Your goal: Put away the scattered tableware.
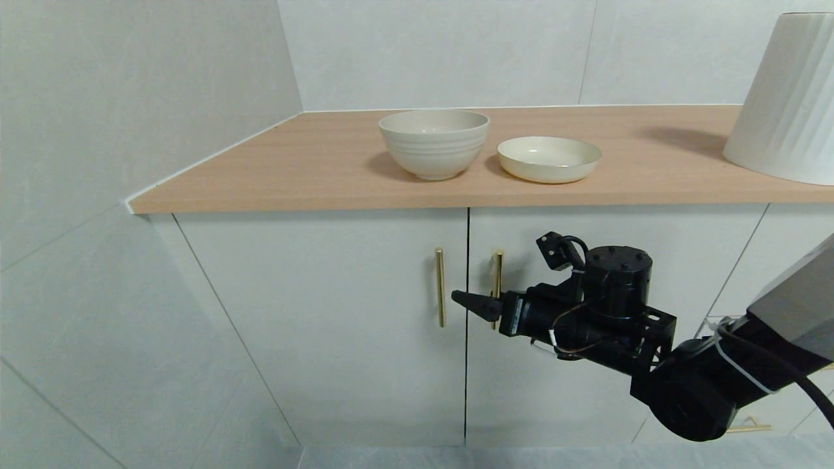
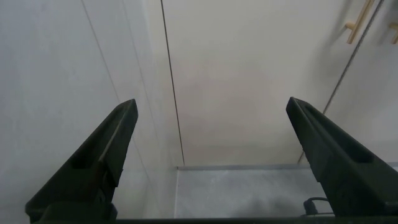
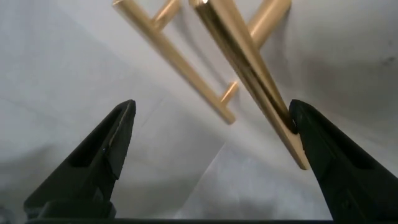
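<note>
Head view — deep ribbed cream bowl [image 1: 433,143] and shallow round cream dish [image 1: 548,158] stand upright, mouths up, side by side (near, not touching) on light wooden countertop [image 1: 293,176]. Below, right gripper [image 1: 468,301] points at slim brass bar handle [image 1: 497,277], whose long axis is vertical.

Left wrist view — left gripper [image 2: 211,155] spread wide before white cabinet door [image 2: 249,81].

Right wrist view — right gripper [image 3: 211,149] spread, one finger [image 3: 323,149] against brass bar handle [image 3: 249,68].

White fluted cone [image 1: 788,98] at the right end of the wooden countertop [image 1: 313,176], pale tiled wall [image 1: 443,45] behind.
</note>
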You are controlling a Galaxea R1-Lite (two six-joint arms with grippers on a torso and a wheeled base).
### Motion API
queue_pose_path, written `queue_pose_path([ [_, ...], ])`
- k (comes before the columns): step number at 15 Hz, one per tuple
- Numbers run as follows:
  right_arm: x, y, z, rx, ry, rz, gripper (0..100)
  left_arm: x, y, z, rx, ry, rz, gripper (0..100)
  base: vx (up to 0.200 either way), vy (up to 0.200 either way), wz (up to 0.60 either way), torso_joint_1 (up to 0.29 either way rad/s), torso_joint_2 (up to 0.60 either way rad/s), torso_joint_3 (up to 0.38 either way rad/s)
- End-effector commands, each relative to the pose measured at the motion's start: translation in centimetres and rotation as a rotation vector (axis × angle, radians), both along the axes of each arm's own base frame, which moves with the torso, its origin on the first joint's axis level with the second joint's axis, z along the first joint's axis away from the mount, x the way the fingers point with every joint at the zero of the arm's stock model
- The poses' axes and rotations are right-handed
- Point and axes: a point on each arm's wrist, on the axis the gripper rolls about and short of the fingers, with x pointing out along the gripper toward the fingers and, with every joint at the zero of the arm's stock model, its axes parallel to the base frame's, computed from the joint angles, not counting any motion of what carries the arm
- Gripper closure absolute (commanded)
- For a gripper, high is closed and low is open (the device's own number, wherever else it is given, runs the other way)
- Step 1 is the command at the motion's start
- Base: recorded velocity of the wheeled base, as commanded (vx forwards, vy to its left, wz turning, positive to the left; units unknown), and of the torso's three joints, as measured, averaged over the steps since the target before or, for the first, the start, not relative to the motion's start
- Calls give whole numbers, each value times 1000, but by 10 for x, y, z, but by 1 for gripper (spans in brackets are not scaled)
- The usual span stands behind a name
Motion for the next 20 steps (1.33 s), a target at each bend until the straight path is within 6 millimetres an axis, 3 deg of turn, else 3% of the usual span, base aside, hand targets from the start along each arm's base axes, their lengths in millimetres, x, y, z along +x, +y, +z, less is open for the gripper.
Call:
queue_pose_path([
  [1, -12, -8, 13, 24, -2, 73, 0, 0, 0, 0, 0, 0, 0, 0, 0, 0, 0, 0, 0, 0],
  [10, -42, -53, 37, 29, 98, 321, 0, 0, 0, 0, 0, 0, 0, 0, 0, 0, 0, 0, 0, 0],
  [20, -43, -56, 35, 27, 108, 336, 0, 0, 0, 0, 3, 1, -1, 0, 0, 0, 0, 0, 0, 0],
])
